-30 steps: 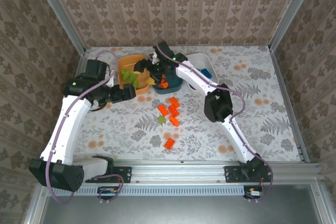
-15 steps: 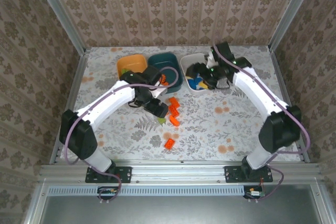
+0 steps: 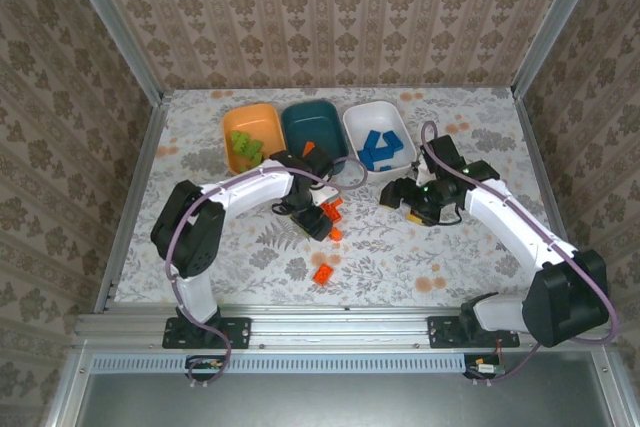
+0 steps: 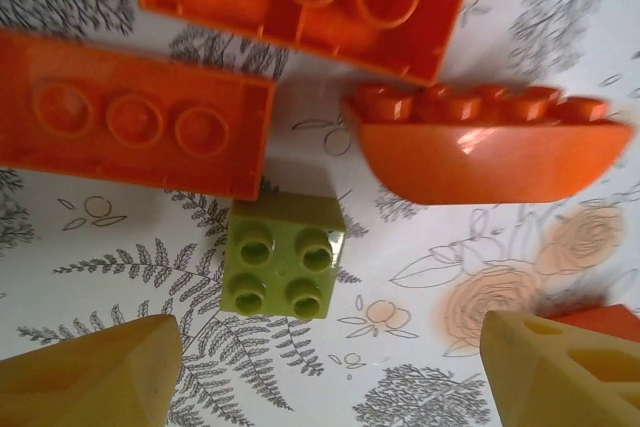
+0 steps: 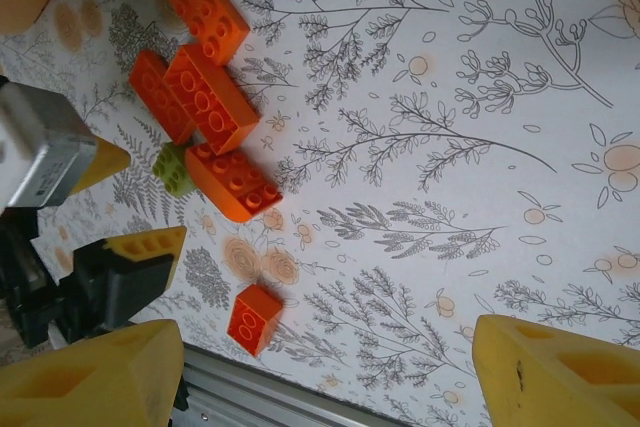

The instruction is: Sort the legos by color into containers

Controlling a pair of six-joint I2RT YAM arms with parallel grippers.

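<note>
Several orange legos (image 4: pixel 130 112) and one lime green lego (image 4: pixel 282 257) lie in a cluster on the table. My left gripper (image 3: pixel 318 219) hovers low over this cluster, open, and the green lego sits just beyond its fingertips (image 4: pixel 90 377). My right gripper (image 3: pixel 395 194) is open and empty above bare table to the right of the cluster. A lone orange lego (image 5: pixel 253 318) lies near the front rail. At the back stand the orange container (image 3: pixel 252 137) with green legos, the teal container (image 3: pixel 313 129) with an orange lego, and the white container (image 3: pixel 379 137) with blue legos.
The flowered table cover (image 3: pixel 470 257) spreads to the right and front. A metal rail (image 3: pixel 350 322) runs along the near edge, and patterned walls enclose the other three sides. The left gripper's yellow fingers (image 5: pixel 150 247) appear beside the cluster in the right wrist view.
The left arm swung from the orange container across to the cluster. The right arm went from the teal container past the white one to above the table. Both grippers narrowed a little.
</note>
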